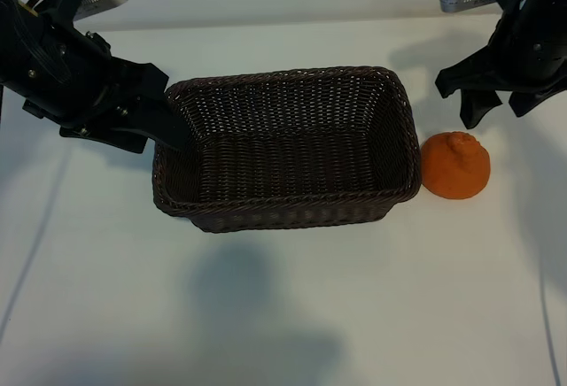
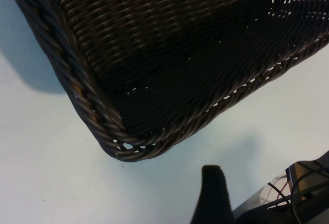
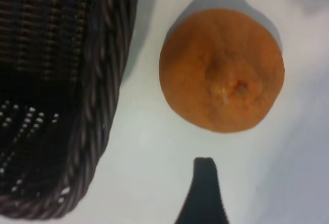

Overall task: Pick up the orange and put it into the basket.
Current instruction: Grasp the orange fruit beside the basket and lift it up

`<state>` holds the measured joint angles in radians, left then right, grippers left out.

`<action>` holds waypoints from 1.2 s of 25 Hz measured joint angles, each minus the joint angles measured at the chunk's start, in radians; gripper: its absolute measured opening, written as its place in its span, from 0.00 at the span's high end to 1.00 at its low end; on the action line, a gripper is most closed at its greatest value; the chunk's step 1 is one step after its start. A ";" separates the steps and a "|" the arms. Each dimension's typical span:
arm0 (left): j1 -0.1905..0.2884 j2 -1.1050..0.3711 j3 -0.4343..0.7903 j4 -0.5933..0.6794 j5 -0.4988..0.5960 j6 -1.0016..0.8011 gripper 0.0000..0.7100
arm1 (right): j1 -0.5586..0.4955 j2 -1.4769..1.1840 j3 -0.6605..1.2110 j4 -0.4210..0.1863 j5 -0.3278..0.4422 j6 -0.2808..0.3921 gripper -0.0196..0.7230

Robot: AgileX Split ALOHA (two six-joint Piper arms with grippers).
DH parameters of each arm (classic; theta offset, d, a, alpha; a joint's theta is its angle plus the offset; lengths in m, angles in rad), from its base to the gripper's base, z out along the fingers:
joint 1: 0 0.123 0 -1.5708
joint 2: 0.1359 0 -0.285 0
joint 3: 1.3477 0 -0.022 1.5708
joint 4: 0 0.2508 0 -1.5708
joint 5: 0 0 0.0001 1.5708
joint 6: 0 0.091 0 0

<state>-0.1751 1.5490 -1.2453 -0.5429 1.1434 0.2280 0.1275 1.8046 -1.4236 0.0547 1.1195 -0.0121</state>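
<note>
Orange (image 1: 455, 165) sits on the plain white tabletop (image 1: 283, 315), just right of the dark brown wicker basket (image 1: 285, 216), close to its right rim but apart from it, knob up. Your right gripper (image 1: 496, 107) hangs spread wide, grasping nothing, just beyond the fruit. Your left gripper (image 1: 159, 125) is also spread wide and empty, at the basket's left rim. Soft shadows fall on the table; no writing or labels are readable anywhere.

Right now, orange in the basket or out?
Out. The orange sits on the table beside the basket, whose visible inside is empty; the right hand is open above it.
</note>
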 joint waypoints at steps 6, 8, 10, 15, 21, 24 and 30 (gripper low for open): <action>0.000 0.000 0.000 0.000 0.000 0.000 0.20 | 0.000 0.028 0.000 -0.004 -0.024 0.001 0.22; 0.000 0.000 0.000 0.000 0.000 0.000 0.20 | 0.000 0.041 0.000 -0.004 -0.019 0.001 0.22; 0.000 0.000 0.000 0.000 0.000 0.000 0.20 | 0.000 0.054 0.003 -0.004 -0.017 0.001 0.22; 0.000 0.000 0.000 0.000 0.000 0.000 0.20 | 0.000 0.090 0.011 -0.003 -0.019 0.000 0.25; 0.000 0.000 0.000 0.001 0.000 0.003 0.20 | 0.000 0.093 0.011 0.000 -0.054 0.000 0.26; 0.000 0.000 0.000 0.001 0.000 0.003 0.20 | 0.000 0.093 0.013 0.001 -0.071 0.001 0.26; 0.000 0.000 0.000 0.001 0.000 0.003 0.20 | 0.000 0.094 0.017 0.000 -0.087 0.002 0.26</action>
<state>-0.1751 1.5490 -1.2453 -0.5420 1.1434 0.2314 0.1275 1.8986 -1.4061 0.0546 1.0326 -0.0101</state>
